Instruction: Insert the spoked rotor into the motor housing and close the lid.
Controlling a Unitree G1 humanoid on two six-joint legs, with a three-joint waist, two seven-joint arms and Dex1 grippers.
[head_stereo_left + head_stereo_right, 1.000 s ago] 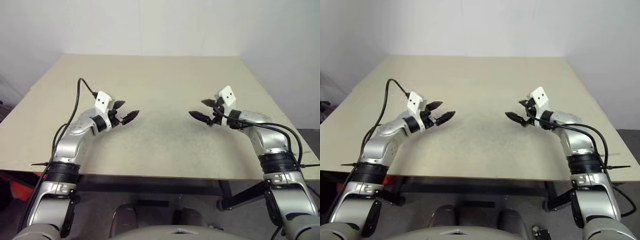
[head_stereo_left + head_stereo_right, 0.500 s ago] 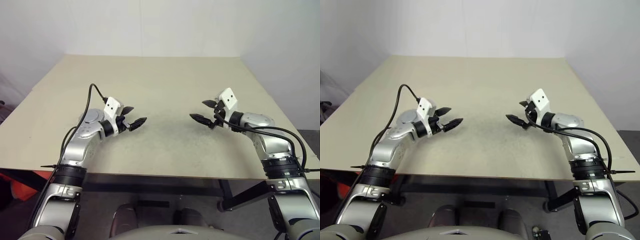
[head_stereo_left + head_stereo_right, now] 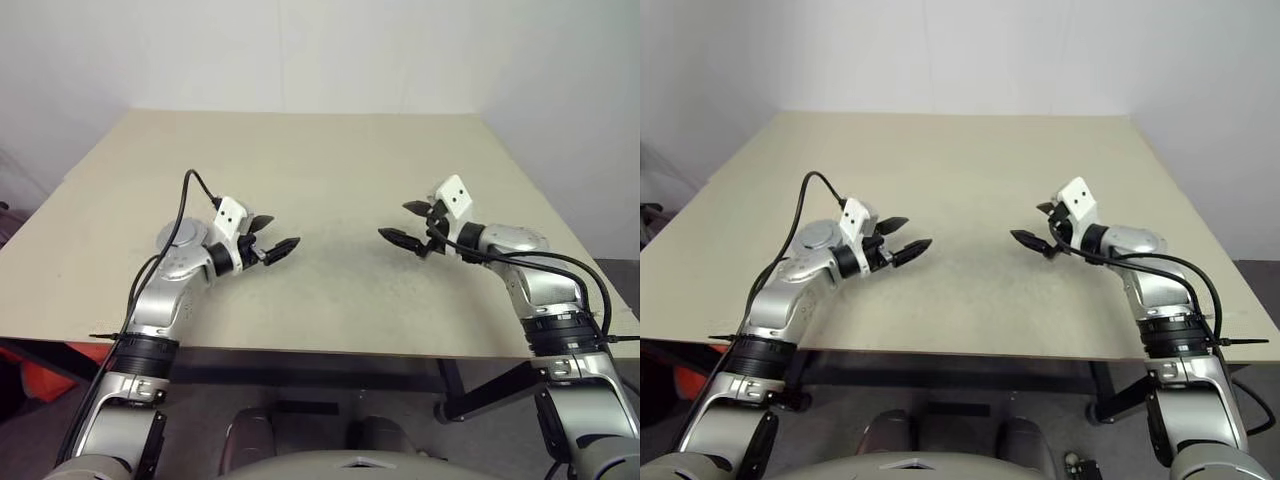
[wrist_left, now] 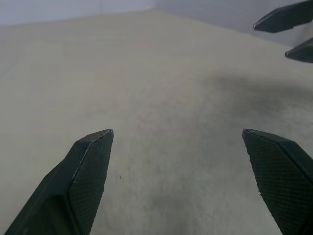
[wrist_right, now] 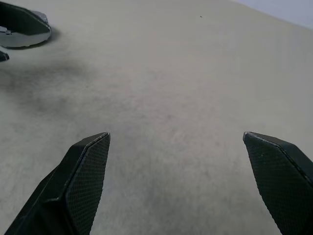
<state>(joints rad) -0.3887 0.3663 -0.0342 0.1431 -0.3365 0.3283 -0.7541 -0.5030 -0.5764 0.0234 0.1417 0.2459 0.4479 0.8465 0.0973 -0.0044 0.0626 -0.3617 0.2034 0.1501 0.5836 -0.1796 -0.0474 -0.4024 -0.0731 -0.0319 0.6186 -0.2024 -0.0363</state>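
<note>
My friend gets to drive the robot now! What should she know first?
Left gripper: open, holding nothing, hanging above the table.
Right gripper: open, holding nothing, also above the table, facing the left one.
The job's things: the round silver part on the table behind the left arm is likely the housing; rotor and lid are not on the part of the table seen here, so she has to find them first.
Done: nothing that can be seen.
Left: put the rotor in the housing, then close the lid.
</note>
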